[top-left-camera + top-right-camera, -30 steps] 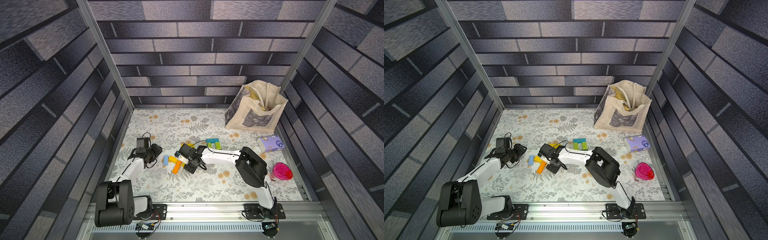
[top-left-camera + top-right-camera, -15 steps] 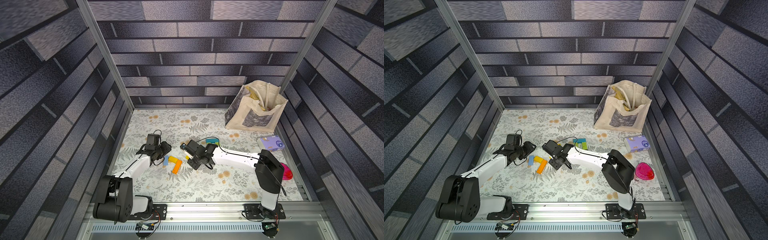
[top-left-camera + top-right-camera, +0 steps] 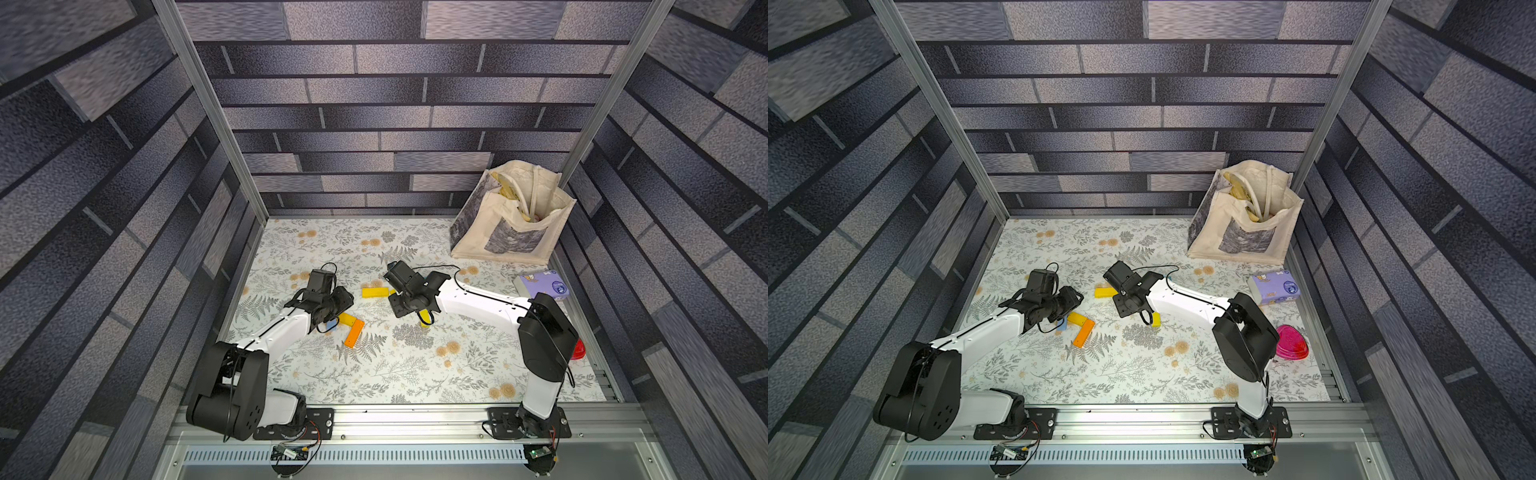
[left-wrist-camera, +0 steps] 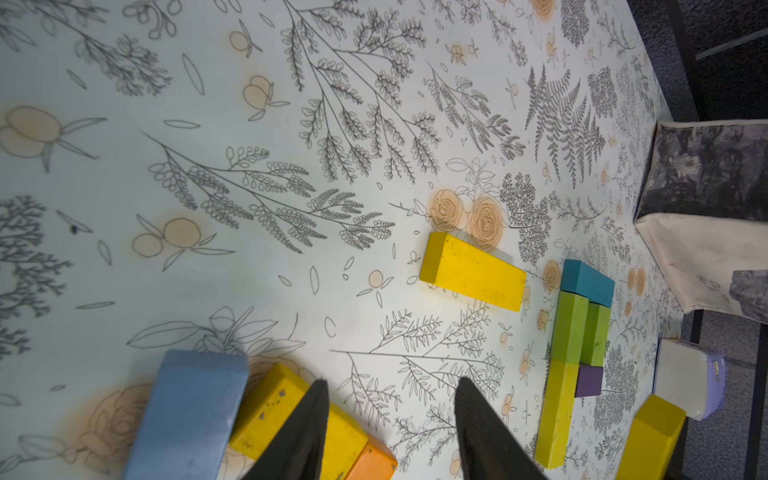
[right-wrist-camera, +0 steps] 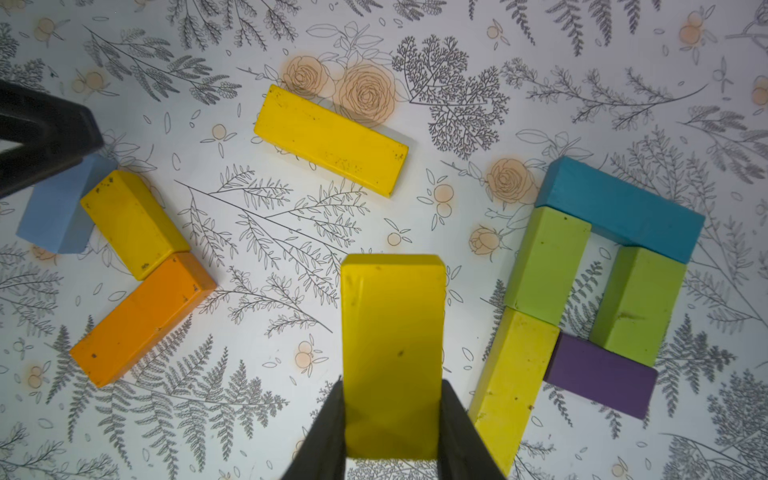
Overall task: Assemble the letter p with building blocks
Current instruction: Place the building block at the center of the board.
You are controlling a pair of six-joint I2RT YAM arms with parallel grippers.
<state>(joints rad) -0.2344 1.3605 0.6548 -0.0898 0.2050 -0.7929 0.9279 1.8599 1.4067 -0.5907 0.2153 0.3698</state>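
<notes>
My right gripper (image 5: pixel 392 384) is shut on a yellow block (image 5: pixel 392 332), held a little above the mat beside the letter. The letter's building blocks lie together: teal (image 5: pixel 619 210) across the top, two lime green (image 5: pixel 548 262) (image 5: pixel 638 305), a yellow-green stem (image 5: pixel 513 386) and purple (image 5: pixel 600 376). In both top views the right arm hides the letter. A loose yellow block (image 3: pixel 375 292) lies flat apart. My left gripper (image 4: pixel 390 382) stands open and empty over a light blue (image 4: pixel 187 415), a yellow (image 4: pixel 274 407) and an orange block (image 4: pixel 372 463).
A cream tote bag (image 3: pixel 511 224) stands at the back right. A lilac tissue pack (image 3: pixel 542 284) lies along the right edge, with a pink object (image 3: pixel 1292 343) nearer the front. The aluminium rail (image 3: pixel 415 419) bounds the front.
My right gripper has moved right, away from the orange and yellow pair, with its yellow block. My left gripper has swung right to the light blue block. The right arm's elbow swung right.
</notes>
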